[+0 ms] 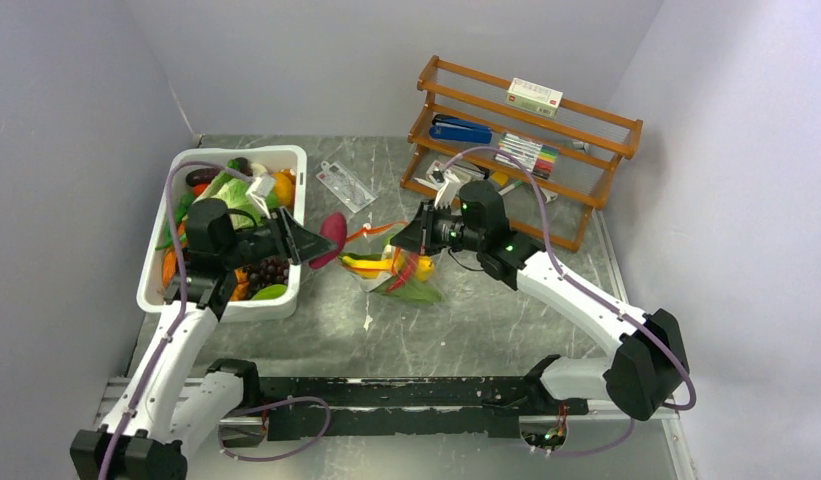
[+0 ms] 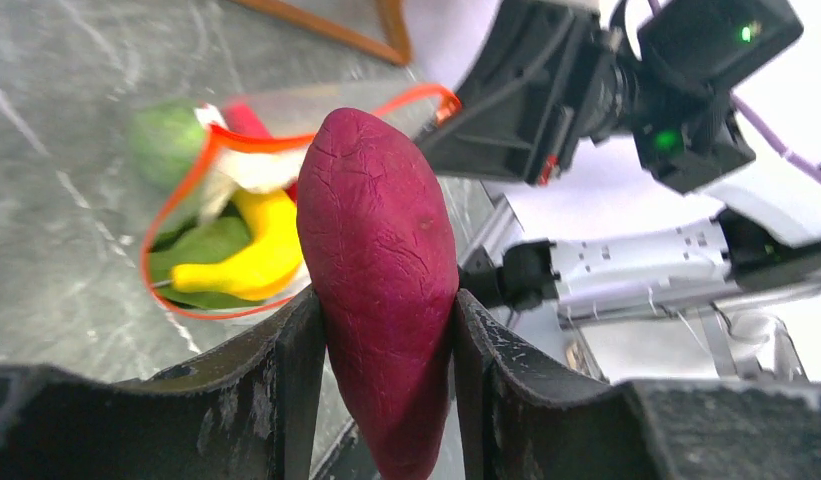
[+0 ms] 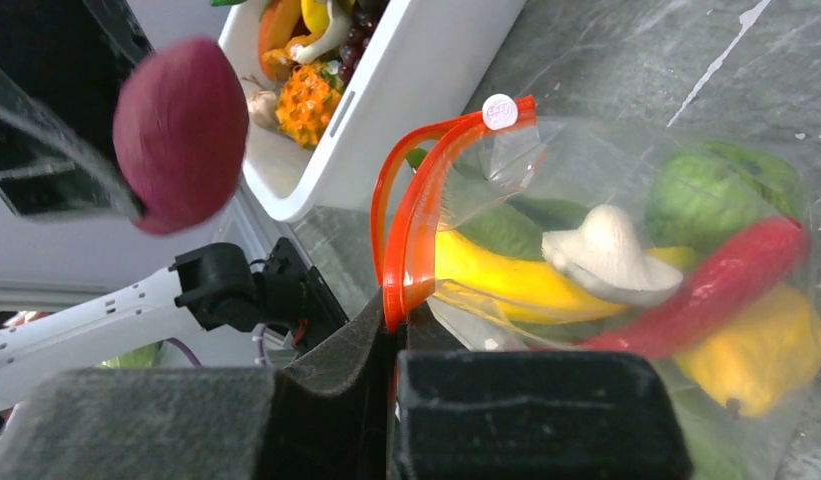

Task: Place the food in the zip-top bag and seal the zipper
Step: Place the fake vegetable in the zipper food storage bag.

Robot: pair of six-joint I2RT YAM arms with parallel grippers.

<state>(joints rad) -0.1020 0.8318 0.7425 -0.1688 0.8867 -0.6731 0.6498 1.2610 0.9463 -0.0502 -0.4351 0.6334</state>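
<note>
Purple tuber (image 2: 381, 290), tip past left-wrist view's bottom edge

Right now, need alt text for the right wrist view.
The right gripper is shut on the red-orange zipper of the clear zip-top bag, holding its mouth open; a yellow banana, white mushroom, red chili and green fruit lie inside. Upper left, the left gripper holds a purple sweet potato before a white bin.

No text, brand, number or sign is legible in any view. Print is present but unresolved on three items:
- The white box (image 1: 535, 96) with a green band, on the rack (image 1: 423, 100), upper right of the top view.
- The round white tab (image 3: 500, 111) on the zipper (image 3: 411, 225), upper centre of the right wrist view.
- The card in the clear packet (image 1: 345, 185) on the tabletop (image 1: 466, 330).
</note>
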